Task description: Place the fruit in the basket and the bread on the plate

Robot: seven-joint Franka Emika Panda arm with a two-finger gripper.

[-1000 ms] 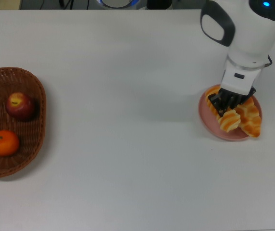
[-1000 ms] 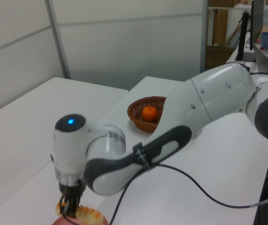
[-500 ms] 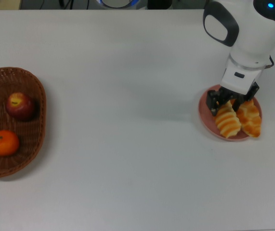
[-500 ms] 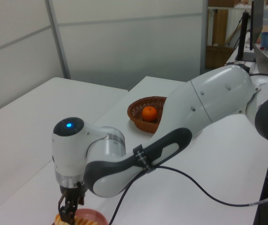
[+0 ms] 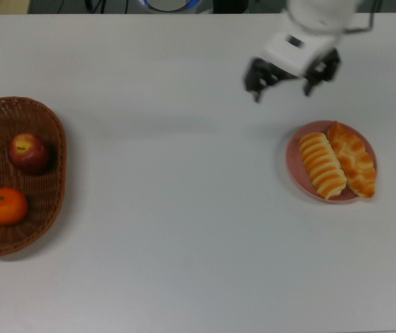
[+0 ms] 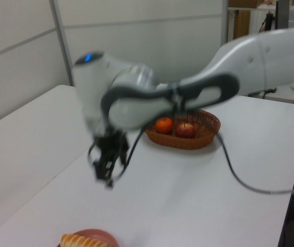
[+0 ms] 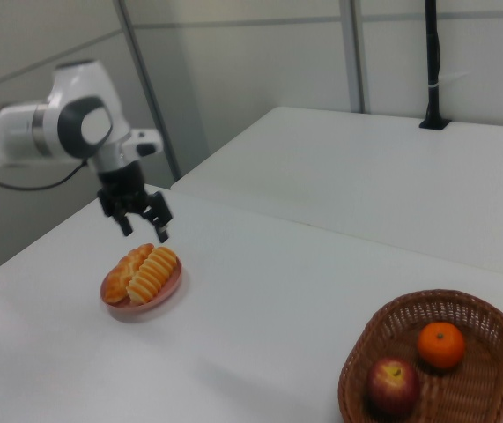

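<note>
We see the black two-finger gripper (image 5: pixel 287 82) spread wide and empty above the white table (image 5: pixel 184 229), both golden loaves (image 5: pixel 338 165) on the pale pink plate (image 5: pixel 296 175).

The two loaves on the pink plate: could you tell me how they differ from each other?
The ridged loaf has even crosswise ridges and a pale golden crust; the braided loaf is knobbly with darker orange-brown patches. In the top view the ridged loaf lies left, the braided loaf right, its lower end overhanging the plate. Both are elongated and lie side by side.
</note>
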